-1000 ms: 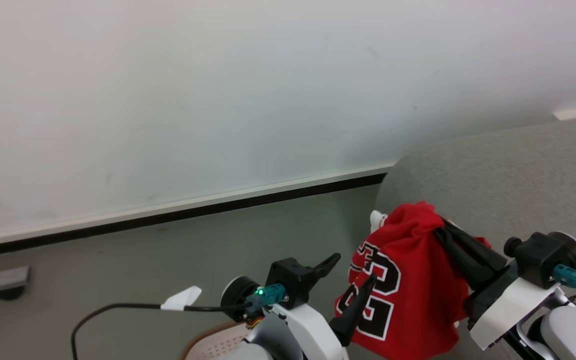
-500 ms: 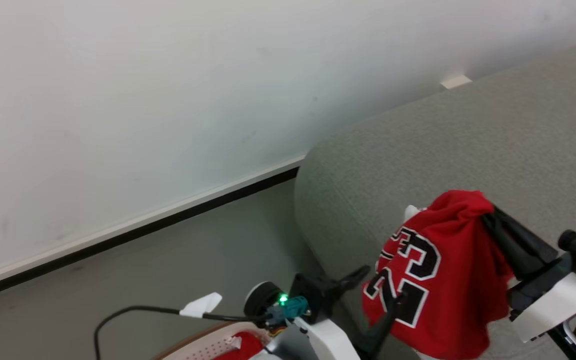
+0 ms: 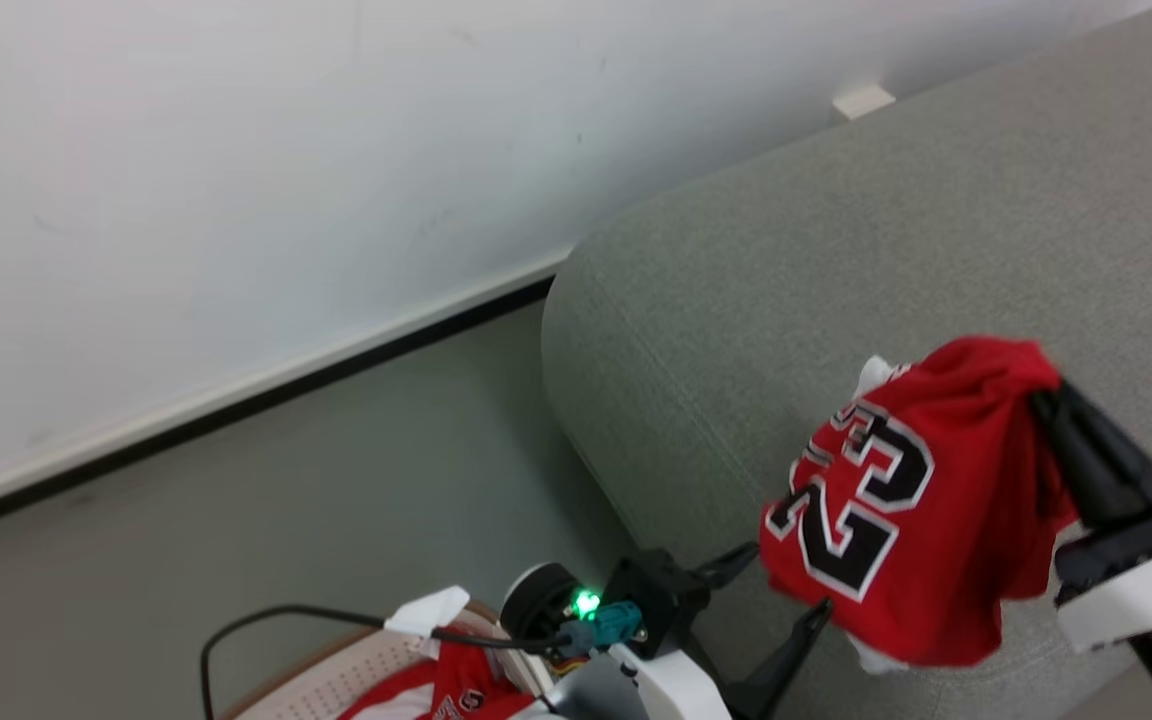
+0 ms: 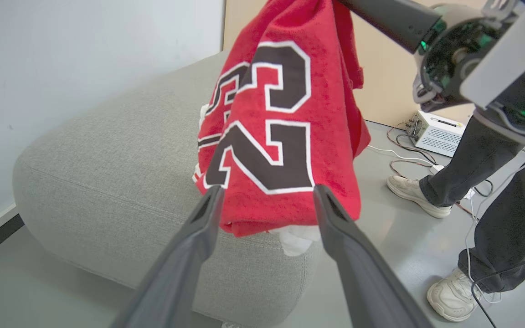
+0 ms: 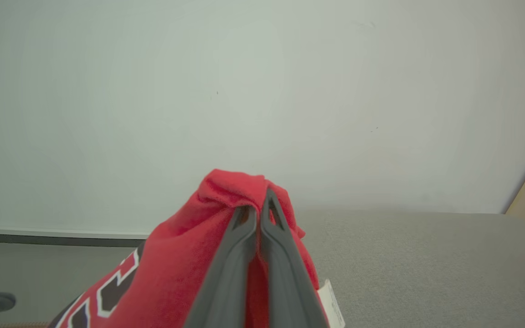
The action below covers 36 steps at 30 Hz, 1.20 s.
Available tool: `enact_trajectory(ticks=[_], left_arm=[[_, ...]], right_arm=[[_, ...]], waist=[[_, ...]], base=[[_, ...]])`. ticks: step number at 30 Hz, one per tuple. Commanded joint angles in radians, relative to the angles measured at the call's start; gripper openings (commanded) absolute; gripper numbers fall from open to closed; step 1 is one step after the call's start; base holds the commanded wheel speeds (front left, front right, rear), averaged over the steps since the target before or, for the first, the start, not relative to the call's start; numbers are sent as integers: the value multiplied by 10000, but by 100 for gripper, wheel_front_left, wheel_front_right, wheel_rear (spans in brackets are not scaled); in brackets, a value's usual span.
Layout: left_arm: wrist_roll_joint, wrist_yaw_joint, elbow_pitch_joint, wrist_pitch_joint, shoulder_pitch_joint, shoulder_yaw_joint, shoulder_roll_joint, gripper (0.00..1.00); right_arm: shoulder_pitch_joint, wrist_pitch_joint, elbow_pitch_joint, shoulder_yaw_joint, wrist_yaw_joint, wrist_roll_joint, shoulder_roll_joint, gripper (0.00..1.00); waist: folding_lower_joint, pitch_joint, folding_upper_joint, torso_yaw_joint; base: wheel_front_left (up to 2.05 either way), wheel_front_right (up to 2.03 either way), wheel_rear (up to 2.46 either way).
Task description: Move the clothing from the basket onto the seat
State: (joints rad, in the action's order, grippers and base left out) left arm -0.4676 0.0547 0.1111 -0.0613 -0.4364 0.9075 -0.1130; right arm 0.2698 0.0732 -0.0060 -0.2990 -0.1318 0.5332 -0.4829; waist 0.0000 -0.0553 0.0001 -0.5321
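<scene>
**Red jersey dangling over the corner of the grey seat**

The right gripper (image 3: 1042, 388) is clenched tight on a bunched fold of the red soft-fabric sports garment with black, white-outlined numerals (image 3: 921, 520). The garment hangs above the near corner of the large light grey upholstered seat (image 3: 736, 300), and I cannot tell whether its hem touches the cushion. The left gripper (image 3: 786, 582) is spread wide and empty, just off the seat's edge beside the hanging cloth. To do this well, I'd carry the garment further in over the seat's middle and lower it until the fabric pools, then let go; dropped at the corner, it would likely slide off. Below the seat's end, the oval white perforated basket with a brown rim (image 3: 336, 680) holds more red clothing (image 3: 436, 692).
</scene>
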Motion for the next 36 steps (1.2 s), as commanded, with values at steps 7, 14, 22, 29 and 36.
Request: enact_trajectory(ticks=[7, 14, 22, 29, 36], left_arm=[[504, -204, -740, -597, -949, 20, -643, 100], [838, -517, -1403, -964, -1932, -126, -1195, 100], [1017, -536, -2002, -1089, -2818, -591, -1588, 100], [1027, -527, -2060, -824, -2991, -879, -1902, 100], [831, -469, -1837, -575, -2737, -952, -1996, 100]], right_arm=[[1643, 324, 898, 1736, 21, -206, 978, 0], [4513, -6, 2548, 3975, 21, -972, 1537, 0], [7431, -160, 4798, 6208, 21, -2424, 1385, 0], [7737, 407, 6805, 7502, 21, -3676, 1558, 0], [7204, 1024, 8435, 7689, 23, -4037, 1888, 20]], waist=[[0, -2171, -1, 609], [0, -4040, -1, 1415], [0, -5794, -1, 2115], [0, -6386, -1, 2519], [0, -6077, -1, 2554]], base=[[0, 0, 0], [0, 0, 0], [0, 0, 0], [0, 0, 0], [0, 0, 0]])
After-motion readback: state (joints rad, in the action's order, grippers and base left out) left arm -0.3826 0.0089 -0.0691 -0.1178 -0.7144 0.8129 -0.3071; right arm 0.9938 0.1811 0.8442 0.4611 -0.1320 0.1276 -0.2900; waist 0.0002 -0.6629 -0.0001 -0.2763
